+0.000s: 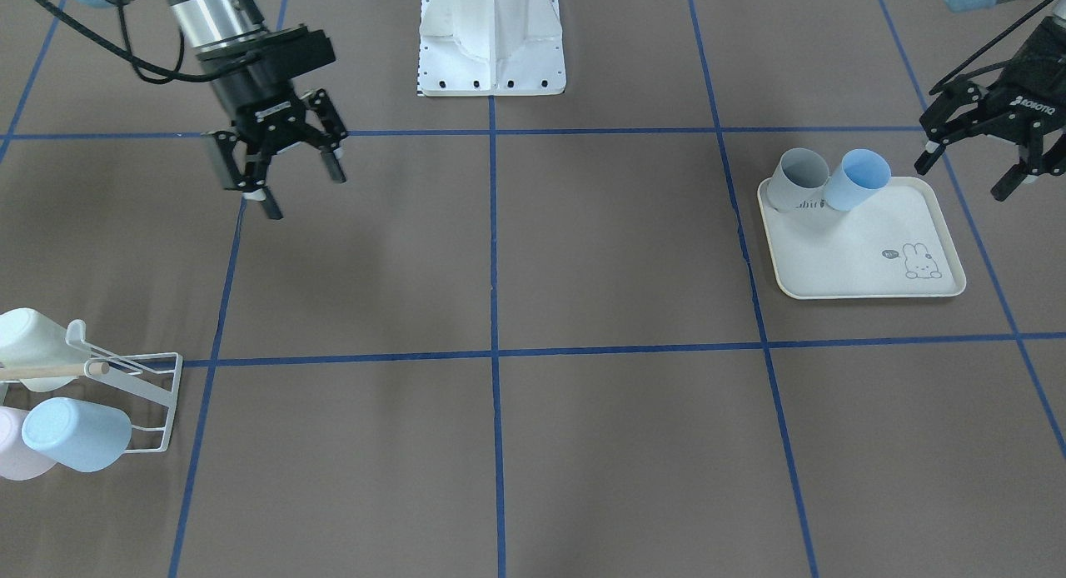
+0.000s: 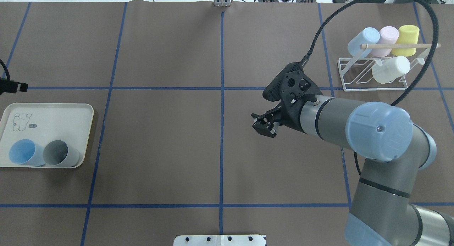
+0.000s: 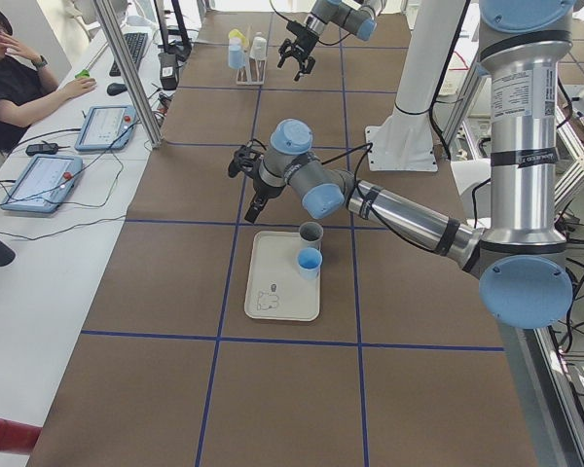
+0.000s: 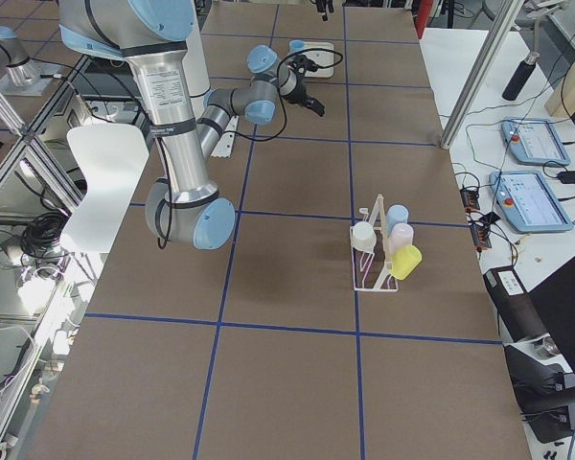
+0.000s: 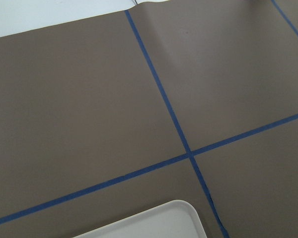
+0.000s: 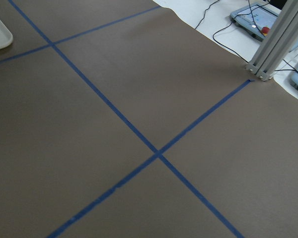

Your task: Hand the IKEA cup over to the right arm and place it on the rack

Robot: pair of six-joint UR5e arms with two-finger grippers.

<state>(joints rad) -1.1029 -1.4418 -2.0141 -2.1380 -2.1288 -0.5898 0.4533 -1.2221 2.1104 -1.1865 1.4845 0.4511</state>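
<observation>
Two IKEA cups stand upright at the robot-side end of the cream tray (image 1: 866,270): a grey cup (image 1: 795,178) and a blue cup (image 1: 858,178). My left gripper (image 1: 966,176) hangs open in the air just off the tray's outer side, near the blue cup, holding nothing. The right arm (image 2: 354,125) reaches over the table's middle. Its gripper (image 1: 304,193) is open and empty, well short of the rack (image 2: 372,74). The rack carries blue (image 2: 363,40), pink (image 2: 388,35), yellow (image 2: 408,35) and white (image 2: 392,68) cups.
The white robot base (image 1: 491,37) sits at the table's robot-side middle. Blue tape lines grid the brown table (image 2: 159,143). A person (image 3: 15,78) sits beside tablets (image 3: 44,180) on the operators' bench. The wrist views show tabletop and a tray corner (image 5: 154,223).
</observation>
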